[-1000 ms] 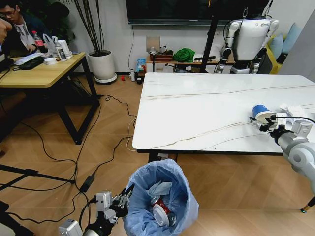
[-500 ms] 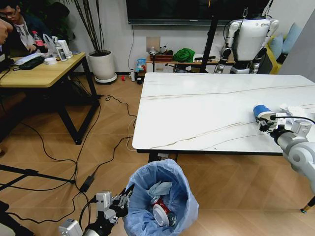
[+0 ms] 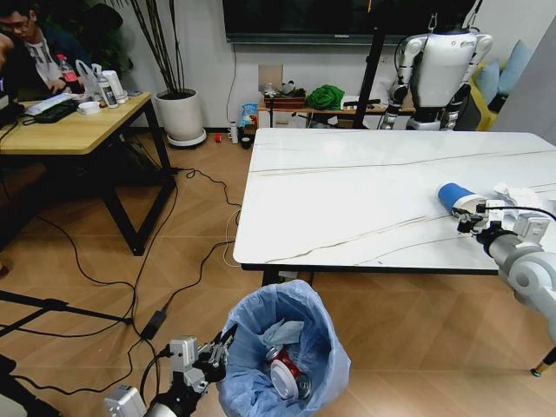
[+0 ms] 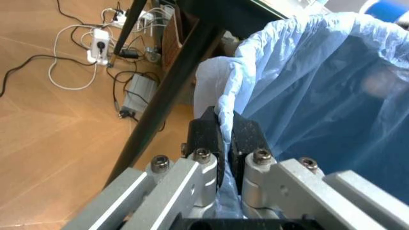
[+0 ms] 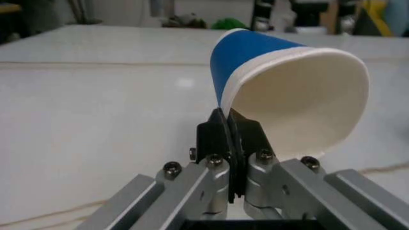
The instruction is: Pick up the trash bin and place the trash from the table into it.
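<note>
Low left end effector (image 4: 221, 139) pinching bin liner (image 4: 307, 86), right end effector (image 5: 231, 132) clamping cup (image 5: 288, 91)

No text, label or number legible — anywhere

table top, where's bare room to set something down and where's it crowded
The table is bare from its left edge to the blue paper cup. Crowded at the right edge: the right gripper pinches the cup's rim, white paper wads behind it.
</note>
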Controlling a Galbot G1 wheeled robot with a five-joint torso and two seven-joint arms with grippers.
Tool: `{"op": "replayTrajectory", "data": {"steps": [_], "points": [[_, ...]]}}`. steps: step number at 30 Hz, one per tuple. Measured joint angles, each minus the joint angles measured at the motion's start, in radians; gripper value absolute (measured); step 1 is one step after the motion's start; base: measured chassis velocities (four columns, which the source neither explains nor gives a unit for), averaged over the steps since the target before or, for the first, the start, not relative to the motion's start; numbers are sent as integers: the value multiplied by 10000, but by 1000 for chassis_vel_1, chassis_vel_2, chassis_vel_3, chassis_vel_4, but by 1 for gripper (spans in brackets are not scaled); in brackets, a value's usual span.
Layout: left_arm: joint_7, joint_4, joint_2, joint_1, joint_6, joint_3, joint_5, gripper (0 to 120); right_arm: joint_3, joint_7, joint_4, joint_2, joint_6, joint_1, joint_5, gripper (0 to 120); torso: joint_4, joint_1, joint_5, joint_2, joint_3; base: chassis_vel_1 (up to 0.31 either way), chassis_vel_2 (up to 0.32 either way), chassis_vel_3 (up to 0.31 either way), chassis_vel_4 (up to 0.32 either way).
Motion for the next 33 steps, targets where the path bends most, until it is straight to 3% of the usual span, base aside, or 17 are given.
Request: {"op": "replayTrajectory", "data": {"steps": [7, 11, 13, 19, 24, 33], "points": [[-15, 5, -64, 24, 0, -18, 0, 0, -427, -2238, 1579, -503, 1649, -318, 239, 0, 2, 0, 5, 0, 0, 0, 0, 0, 0], [-48, -26, -159, 55, 0, -82, -2, 0, -1057, -4141, 2715, -1109, 2648, -238, 744, 0, 6, 0, 5, 0, 0, 0, 0, 0, 0], [-53, -25, -160, 49, 0, -86, -4, 0, -1092, -4232, 2768, -1138, 2712, -237, 773, 0, 6, 0, 4, 0, 0, 0, 0, 0, 0], [-157, -5, -143, -162, 49, -131, -211, 0, -1894, -7595, 3883, -1874, 3705, -343, 758, 0, -1, 0, 7, 0, -1, 0, 0, 0, 0], [-194, 2, -156, -256, 82, -117, -319, 0, -2702, -8225, 4379, -1974, 3837, -558, -540, 0, 0, 0, 8, 0, -1, 0, 0, 0, 0], [-227, -35, -164, -261, 116, -154, -397, 0, -2765, -8483, 4270, -1872, 4014, -1338, -1844, 0, 0, 0, 5, 0, -1, 0, 0, 0, 0]]}}
